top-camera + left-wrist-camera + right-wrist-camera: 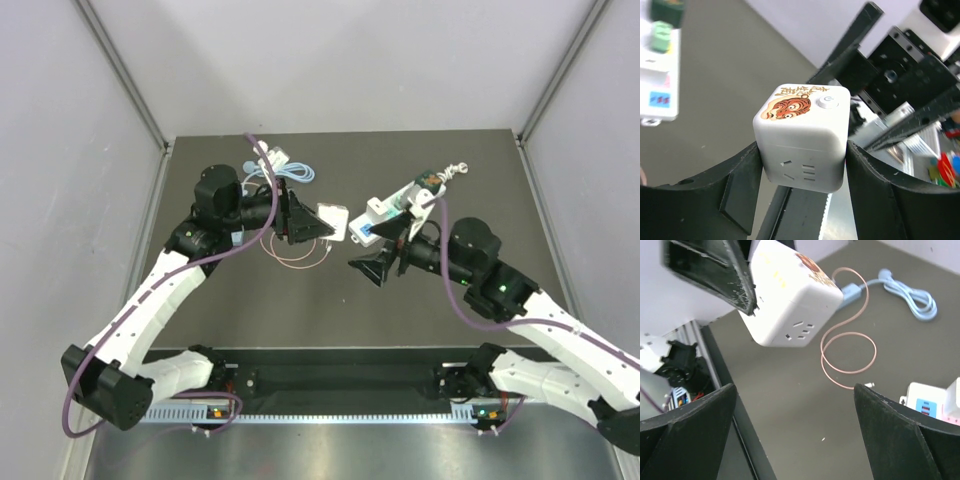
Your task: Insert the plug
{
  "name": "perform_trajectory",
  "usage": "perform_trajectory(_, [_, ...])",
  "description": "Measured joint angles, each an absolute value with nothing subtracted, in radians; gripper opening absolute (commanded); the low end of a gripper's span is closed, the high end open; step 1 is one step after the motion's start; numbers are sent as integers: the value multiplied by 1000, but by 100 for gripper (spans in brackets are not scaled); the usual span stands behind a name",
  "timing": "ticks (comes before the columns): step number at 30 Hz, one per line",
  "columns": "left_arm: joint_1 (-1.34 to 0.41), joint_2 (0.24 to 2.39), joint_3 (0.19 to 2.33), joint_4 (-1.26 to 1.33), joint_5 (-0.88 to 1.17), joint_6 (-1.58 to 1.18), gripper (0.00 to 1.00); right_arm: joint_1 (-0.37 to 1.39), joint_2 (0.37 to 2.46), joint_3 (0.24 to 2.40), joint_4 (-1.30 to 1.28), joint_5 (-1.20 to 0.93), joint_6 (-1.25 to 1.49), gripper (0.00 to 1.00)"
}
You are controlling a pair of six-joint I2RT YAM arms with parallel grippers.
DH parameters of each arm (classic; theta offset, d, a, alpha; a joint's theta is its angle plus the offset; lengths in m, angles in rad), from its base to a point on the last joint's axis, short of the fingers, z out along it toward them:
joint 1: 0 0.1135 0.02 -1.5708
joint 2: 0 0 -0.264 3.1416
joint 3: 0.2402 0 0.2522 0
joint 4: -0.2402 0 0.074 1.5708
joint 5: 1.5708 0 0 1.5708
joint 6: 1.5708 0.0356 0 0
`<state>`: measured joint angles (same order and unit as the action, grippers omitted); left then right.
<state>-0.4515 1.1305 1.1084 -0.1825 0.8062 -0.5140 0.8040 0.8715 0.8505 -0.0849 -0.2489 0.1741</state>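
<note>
We saw left pincer (804,150) pinching the cube socket (800,117), outlet face toward the spread, empty right pincer (792,392).

Top view, lower centre: bare counter (330,320), an open lane between both arms. My right jaws stand wide with nothing between them. Centre frame is blocked by the cube socket (333,222) clamped in my left jaws. Power strip (382,210) lies just right of it. Pink cable loop (875,347) lies beneath, blue cord (290,174) upper left.
</note>
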Motion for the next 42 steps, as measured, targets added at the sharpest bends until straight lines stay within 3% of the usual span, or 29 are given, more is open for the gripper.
perform_trajectory(11, [-480,1196,1093,44,1193,-580,0,804,810,845,-74,-405,-4,100])
perform_trajectory(25, [-528,1200,1095,123,1279,-663,0,809,751,823,62,-492,-487,100])
perform_trajectory(42, [-564,1233,1169,-51,1440,-472,0,810,971,1116,-337,-826,-783,100])
